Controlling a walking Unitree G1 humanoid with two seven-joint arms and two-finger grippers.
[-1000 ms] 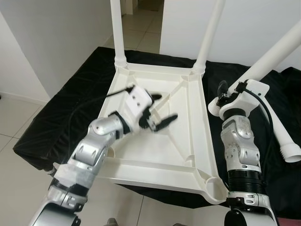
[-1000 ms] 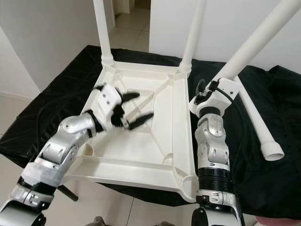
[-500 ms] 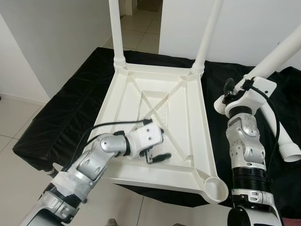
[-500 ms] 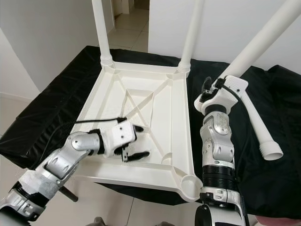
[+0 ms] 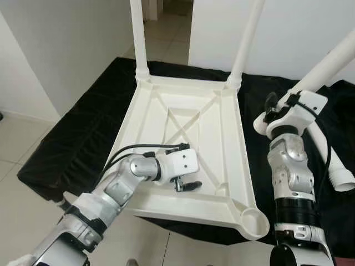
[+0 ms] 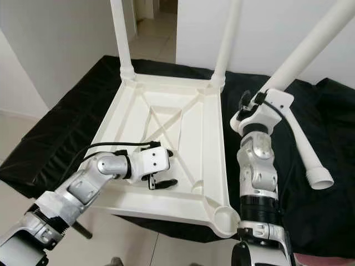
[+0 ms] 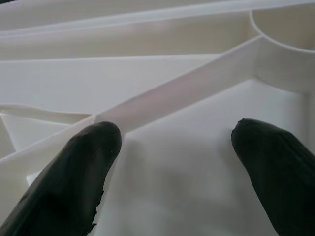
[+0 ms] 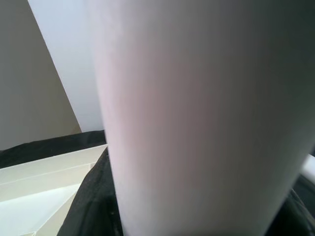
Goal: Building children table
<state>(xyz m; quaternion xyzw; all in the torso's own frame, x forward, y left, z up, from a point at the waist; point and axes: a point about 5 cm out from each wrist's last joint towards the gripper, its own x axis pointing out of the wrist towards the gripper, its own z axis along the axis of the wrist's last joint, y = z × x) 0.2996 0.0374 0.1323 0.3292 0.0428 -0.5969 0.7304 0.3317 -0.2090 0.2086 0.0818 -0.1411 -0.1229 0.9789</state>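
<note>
Our left claw point(image 5: 187, 185) hangs low inside the upturned white table top point(image 5: 222, 124), its two black fingers point(image 7: 83, 162) spread apart with nothing between them, hovering just over the flat panel near the front edge. In our left wrist view a raised diagonal rib point(image 7: 187, 88) runs across just ahead of the fingertips toward a round corner socket point(image 7: 283, 29). Our right claw point(image 5: 272, 106) is raised beside the right rim of the table top and is clamped on a loose white table leg point(image 5: 327, 64), which slants up and away to the right; in our right wrist view that leg point(image 8: 197, 113) sits very close to the camera. The table top lies upside down, its ribbed underside facing us, on a bench draped in black cloth point(image 5: 83, 127). Two legs already stand upright in the far corners, the far left leg point(image 5: 138, 33) and the far right leg point(image 5: 247, 39). The near right corner socket point(image 5: 250, 221) is open, with no leg in it. Another loose leg point(image 5: 333, 160) lies on the black cloth to the right of our right arm, its open end pointing toward us. Beyond the bench we see white walls point(image 5: 66, 44) and a tiled floor point(image 5: 16, 138).
</note>
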